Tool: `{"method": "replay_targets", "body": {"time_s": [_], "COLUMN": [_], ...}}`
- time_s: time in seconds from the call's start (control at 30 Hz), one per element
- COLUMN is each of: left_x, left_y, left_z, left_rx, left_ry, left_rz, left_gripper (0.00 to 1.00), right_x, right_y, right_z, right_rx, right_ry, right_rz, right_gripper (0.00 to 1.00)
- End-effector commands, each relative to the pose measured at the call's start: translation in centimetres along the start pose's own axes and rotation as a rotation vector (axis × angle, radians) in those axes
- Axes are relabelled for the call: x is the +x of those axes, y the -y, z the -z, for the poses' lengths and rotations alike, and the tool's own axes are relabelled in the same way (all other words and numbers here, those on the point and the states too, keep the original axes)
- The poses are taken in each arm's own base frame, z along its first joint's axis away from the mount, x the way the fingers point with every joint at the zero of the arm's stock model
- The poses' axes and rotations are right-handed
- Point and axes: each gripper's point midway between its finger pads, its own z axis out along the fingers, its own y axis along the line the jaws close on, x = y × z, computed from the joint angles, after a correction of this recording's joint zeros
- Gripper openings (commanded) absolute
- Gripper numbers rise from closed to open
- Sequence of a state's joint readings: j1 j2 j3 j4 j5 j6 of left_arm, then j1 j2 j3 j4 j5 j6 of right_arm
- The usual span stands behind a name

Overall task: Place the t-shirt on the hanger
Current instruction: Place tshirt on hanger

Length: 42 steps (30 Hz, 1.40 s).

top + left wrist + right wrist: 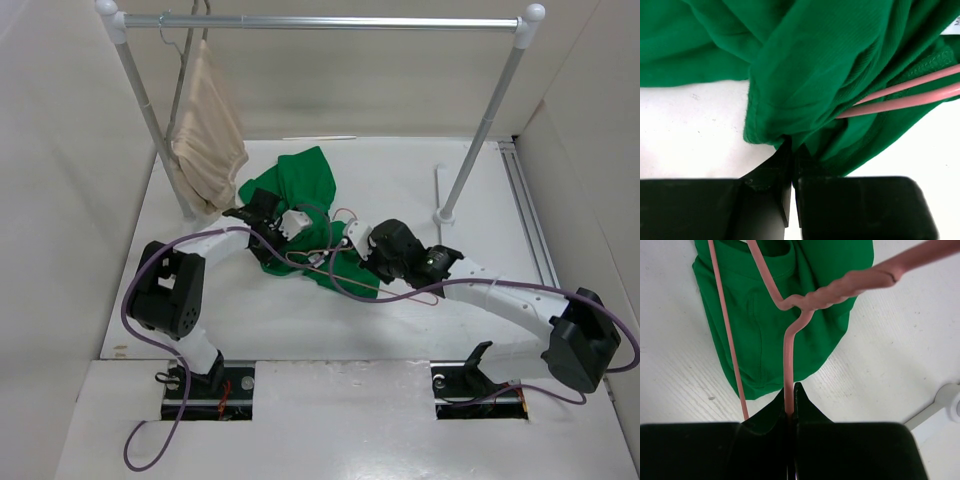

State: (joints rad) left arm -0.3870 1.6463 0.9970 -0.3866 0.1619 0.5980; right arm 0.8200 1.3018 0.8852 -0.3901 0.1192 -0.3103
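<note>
With the left end effector [791,150] pinched on the t-shirt [815,65] edge and the right end effector [790,407] clamping the hanger [787,355] above the t-shirt bunched on the desk [400,180], draw the fabric slowly over the hanger, no tugging.

No text I can read from here, small white label [954,27] on the t-shirt [830,65] at the edge of my left wrist view, its dark print cut off, illegible
</note>
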Motion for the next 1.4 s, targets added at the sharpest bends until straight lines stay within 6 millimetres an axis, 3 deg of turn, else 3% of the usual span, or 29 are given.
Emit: {"method": "replay_targets", "body": {"time_s": [0.0,0.07,0.27,0.43,0.5,0.53,0.57,0.63,0.77,0.83,0.97,1.03,1.13,1.2,1.3,1.37], "left_x": [-1.7,-4.2,-12.6,-14.6,-15.5,-15.8,-16.2,-17.3,-20.0,-20.3,-20.9,-21.6,-22.8,-23.9,-25.6,-26.5], "left_y": [-0.1,-0.7,-0.6,3.6,3.8,3.8,3.5,3.2,4.3,4.3,4.6,5.1,5.5,5.9,5.3,4.7], "left_z": [1.1,3.0,8.9,9.6,10.2,10.5,10.8,12.0,13.6,13.9,14.4,14.9,15.6,16.6,17.6,18.3], "left_rx": [0.004,0.008,0.1,0.17,0.17,0.17,0.157,0.146,0.166,0.168,0.187,0.221,0.256,0.271,0.255,0.229], "left_ry": [0.035,0.075,0.241,0.239,0.26,0.268,0.278,0.311,0.375,0.383,0.406,0.434,0.485,0.523,0.567,0.596], "left_rz": [0.017,0.038,0.116,0.07,0.082,0.102,0.101,0.105,0.07,0.092,0.108,0.105,0.108,0.107,0.12,0.125], "left_gripper": [0.0,0.0,0.0,0.0,0.0,0.0,0.0,0.0,0.0,0.0,0.0,0.0,0.0,0.0,0.0,0.0], "right_x": [-2.8,-3.4,-6.2,-9.1,-8.0,-8.6,-7.5,-7.5,-7.9,-5.8,-5.1,-5.3,-7.5,-10.0,-12.4,-12.4], "right_y": [0.8,0.7,4.2,7.5,8.6,9.3,9.9,10.0,10.7,11.6,12.2,12.1,12.1,11.8,10.6,9.8], "right_z": [0.9,1.5,5.3,8.2,8.3,9.1,9.5,9.5,9.7,10.9,12.3,12.0,11.0,10.1,8.7,7.9], "right_rx": [0.03,0.04,0.209,0.365,0.441,0.473,0.52,0.53,0.579,0.675,0.737,0.724,0.682,0.623,0.522,0.479], "right_ry": [0.104,0.116,0.226,0.277,0.194,0.193,0.14,0.131,0.133,0.034,0.043,0.067,0.148,0.253,0.352,0.37], "right_rz": [0.019,0.042,-0.043,-0.177,-0.198,-0.241,-0.244,-0.251,-0.31,-0.341,-0.401,-0.393,-0.337,-0.315,-0.216,-0.147], "right_gripper": [0.0,0.0,0.0,0.0,0.0,0.0,0.0,0.0,0.0,0.0,0.0,0.0,0.0,0.0,0.0,0.0]}}
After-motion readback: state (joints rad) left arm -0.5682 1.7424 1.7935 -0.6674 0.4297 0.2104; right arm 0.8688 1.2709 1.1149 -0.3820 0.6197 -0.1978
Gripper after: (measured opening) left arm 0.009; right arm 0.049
